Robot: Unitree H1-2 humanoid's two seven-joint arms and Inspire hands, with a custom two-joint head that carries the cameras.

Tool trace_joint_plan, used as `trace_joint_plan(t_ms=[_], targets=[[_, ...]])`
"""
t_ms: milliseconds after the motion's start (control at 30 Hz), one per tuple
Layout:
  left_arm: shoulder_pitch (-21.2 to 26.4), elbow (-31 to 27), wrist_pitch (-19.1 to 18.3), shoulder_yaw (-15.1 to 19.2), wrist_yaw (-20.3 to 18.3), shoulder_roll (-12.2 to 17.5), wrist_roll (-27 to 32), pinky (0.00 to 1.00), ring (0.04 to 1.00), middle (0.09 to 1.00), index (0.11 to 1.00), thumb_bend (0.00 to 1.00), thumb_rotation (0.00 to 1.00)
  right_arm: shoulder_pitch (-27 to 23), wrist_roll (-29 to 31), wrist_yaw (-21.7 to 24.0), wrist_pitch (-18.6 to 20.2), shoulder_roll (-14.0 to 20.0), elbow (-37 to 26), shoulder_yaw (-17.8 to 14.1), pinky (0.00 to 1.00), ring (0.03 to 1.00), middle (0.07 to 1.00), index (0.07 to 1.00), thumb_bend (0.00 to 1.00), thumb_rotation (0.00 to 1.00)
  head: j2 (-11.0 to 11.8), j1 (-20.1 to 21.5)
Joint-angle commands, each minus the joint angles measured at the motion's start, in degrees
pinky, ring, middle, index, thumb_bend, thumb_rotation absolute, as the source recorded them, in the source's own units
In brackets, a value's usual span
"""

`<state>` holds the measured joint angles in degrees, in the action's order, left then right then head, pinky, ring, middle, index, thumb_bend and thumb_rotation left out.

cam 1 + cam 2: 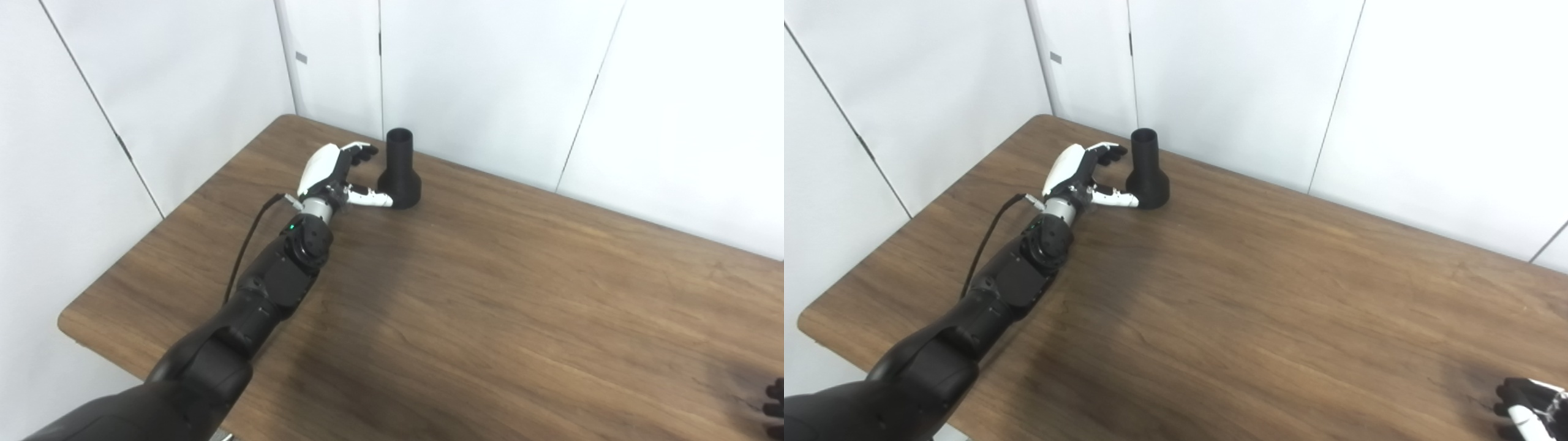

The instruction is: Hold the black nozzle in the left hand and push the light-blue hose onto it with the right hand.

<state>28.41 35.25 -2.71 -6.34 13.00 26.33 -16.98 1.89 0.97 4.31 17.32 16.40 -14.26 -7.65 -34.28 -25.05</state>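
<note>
The black nozzle (399,169) stands upright near the far left corner of the tabletop (490,294), wide flared base down, narrow round mouth up. The left hand (335,174) is spread beside it and grips nothing: its thumb reaches to the base of the nozzle, apparently touching or just short of it, while its fingers (361,150) sit level with the neck, apart from it. The right hand (1528,407) shows only at the near right corner, cut by the picture edge; whether it is spread or closed cannot be told. No light-blue hose is visible.

Risks, as judged from here:
- The nozzle is tall on a modest base. A thumb push low on the flare before the fingers close could slide or tip it toward the far edge.
- A grip on the smooth tapered flare may slip upward; the straight neck looks more secure, and gripping there would leave the mouth open.

Materials: the nozzle is matte, rigid-looking black plastic; the tabletop is dark wood-grain with a smooth finish, offering little friction.
</note>
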Motion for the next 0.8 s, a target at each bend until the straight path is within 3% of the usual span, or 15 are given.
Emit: trace_joint_plan(t_ms=[0, 300, 467, 767], targets=[[-7.44, 6.12, -1.67, -6.06, -15.47, -8.22, 3.66, 0.83, 0.831, 0.791, 0.781, 1.00, 0.14, -1.69, -0.58, 0.13, -0.70, 1.20, -5.01, -0.34, 0.45, 0.585, 0.622, 0.584, 0.32, 0.42, -0.03, 0.00], [-6.06, 6.70, -3.22, -10.06, -16.68, -7.86, 0.73, 0.88, 0.899, 0.850, 0.826, 1.00, 0.18, -1.69, -0.72, 0.64, 1.54, 1.44, -6.77, 0.19, 0.48, 0.608, 0.644, 0.608, 0.28, 0.33, -0.17, 0.31], [-5.15, 7.77, -3.56, -10.96, -17.04, -8.30, 1.00, 0.99, 0.995, 0.923, 0.854, 1.00, 0.20, -1.69, -0.81, 0.77, 2.51, 1.52, -7.57, 0.58, 0.49, 0.616, 0.650, 0.615, 0.25, 0.23, -0.20, 0.42], [-3.94, 7.12, -5.43, -13.08, -17.18, -8.54, -0.61, 0.97, 1.000, 0.953, 0.865, 1.00, 0.28, -1.87, -1.67, 1.45, 4.20, 2.30, -8.65, 1.55, 0.51, 0.638, 0.667, 0.628, 0.22, 0.12, -0.18, 0.63]])
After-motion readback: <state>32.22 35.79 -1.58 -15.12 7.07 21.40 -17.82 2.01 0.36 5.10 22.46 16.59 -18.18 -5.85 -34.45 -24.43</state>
